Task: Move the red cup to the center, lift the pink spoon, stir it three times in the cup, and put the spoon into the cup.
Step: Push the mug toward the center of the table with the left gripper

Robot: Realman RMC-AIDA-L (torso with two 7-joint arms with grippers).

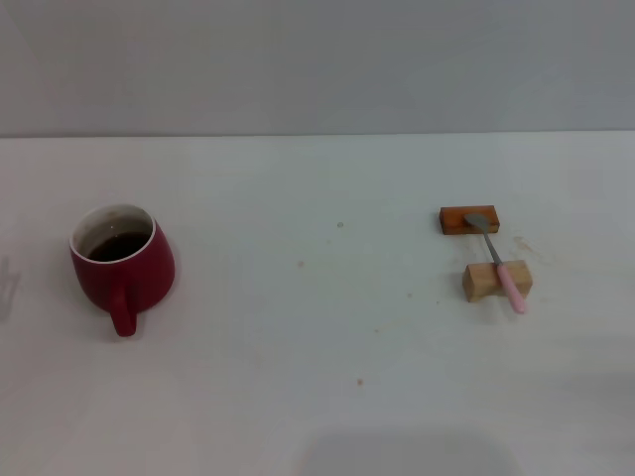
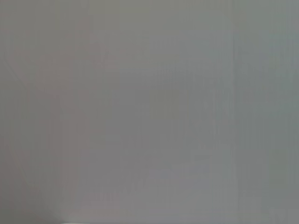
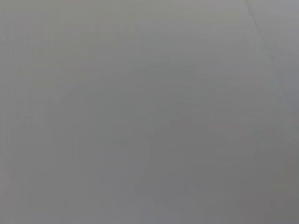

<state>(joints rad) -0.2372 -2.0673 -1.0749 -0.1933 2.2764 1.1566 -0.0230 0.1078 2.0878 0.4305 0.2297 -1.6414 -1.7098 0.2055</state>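
In the head view the red cup [image 1: 121, 261] stands upright at the left of the white tabletop [image 1: 317, 327], its handle toward the lower edge of the frame and dark liquid inside. Well apart, at the right, the pink spoon [image 1: 500, 262] lies bridged across two blocks, its grey bowl on the orange-brown block [image 1: 468, 219] and its handle over the pale wooden block [image 1: 495, 281]. Neither arm appears, and both wrist views show only plain grey, so the state of the jaws cannot be told.
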